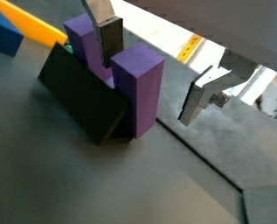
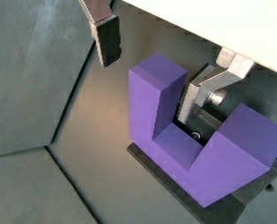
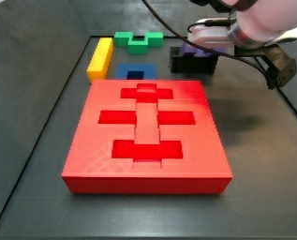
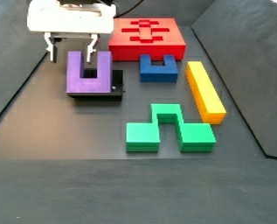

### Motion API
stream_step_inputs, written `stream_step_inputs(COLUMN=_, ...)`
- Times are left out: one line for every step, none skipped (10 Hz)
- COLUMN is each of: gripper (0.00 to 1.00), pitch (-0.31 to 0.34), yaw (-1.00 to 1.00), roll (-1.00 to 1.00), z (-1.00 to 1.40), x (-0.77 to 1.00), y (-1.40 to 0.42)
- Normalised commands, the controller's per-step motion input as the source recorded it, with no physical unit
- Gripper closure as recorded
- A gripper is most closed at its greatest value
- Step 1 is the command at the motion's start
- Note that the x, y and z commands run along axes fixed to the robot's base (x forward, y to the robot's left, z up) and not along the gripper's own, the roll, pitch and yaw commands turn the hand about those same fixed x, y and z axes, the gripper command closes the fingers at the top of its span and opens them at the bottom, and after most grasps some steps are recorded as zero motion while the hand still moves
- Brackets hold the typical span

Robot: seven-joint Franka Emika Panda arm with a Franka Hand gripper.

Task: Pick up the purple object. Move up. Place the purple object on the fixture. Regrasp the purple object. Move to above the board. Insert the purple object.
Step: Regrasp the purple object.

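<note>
The purple object sits on the black fixture, under the white gripper; beside it are a blue block, yellow bar, green block and red board.

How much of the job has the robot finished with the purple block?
Done: the purple block already rests on the dark fixture, prongs up. In hand: the end effector hangs open just above it, one finger down between the prongs in a wrist view, not gripping yet. Left: regrasp, carry it over the red board, and push it in.
</note>
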Motion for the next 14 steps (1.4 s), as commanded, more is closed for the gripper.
stream_step_inputs(gripper=0.00, pitch=0.000, yaw=0.05, roll=0.00, z=0.00, x=0.05, y=0.03)
stream_step_inputs(gripper=0.00, pitch=0.000, yaw=0.00, roll=0.05, z=-0.05, x=0.00, y=0.00)
stream_step_inputs(gripper=0.00, pitch=0.011, yaw=0.00, roll=0.09, z=-0.05, x=0.00, y=0.00)
stream_step_inputs(gripper=0.00, pitch=0.000, yaw=0.00, roll=0.00, z=-0.03, x=-0.03, y=0.00)
stream_step_inputs(gripper=0.00, pitch=-0.331, yaw=0.09, roll=0.00, z=0.00, x=-0.27, y=0.00)
stream_step_inputs(gripper=1.00, pitch=0.000, yaw=0.00, roll=0.00, z=0.00, x=0.00, y=0.00)
stream_step_inputs(gripper=1.00, pitch=0.000, yaw=0.00, roll=0.00, z=0.00, x=0.00, y=0.00)
stream_step_inputs(gripper=1.00, pitch=0.000, yaw=0.00, roll=0.00, z=0.00, x=0.00, y=0.00)
stream_step_inputs(gripper=1.00, pitch=0.000, yaw=0.00, roll=0.00, z=0.00, x=0.00, y=0.00)
stream_step_inputs(gripper=1.00, pitch=0.000, yaw=0.00, roll=0.00, z=0.00, x=0.00, y=0.00)
stream_step_inputs(gripper=1.00, pitch=0.000, yaw=0.00, roll=0.00, z=0.00, x=0.00, y=0.00)
stream_step_inputs(gripper=1.00, pitch=0.000, yaw=0.00, roll=0.00, z=0.00, x=0.00, y=0.00)
stream_step_inputs(gripper=1.00, pitch=0.000, yaw=0.00, roll=0.00, z=0.00, x=0.00, y=0.00)
stream_step_inputs(gripper=1.00, pitch=0.000, yaw=0.00, roll=0.00, z=0.00, x=0.00, y=0.00)
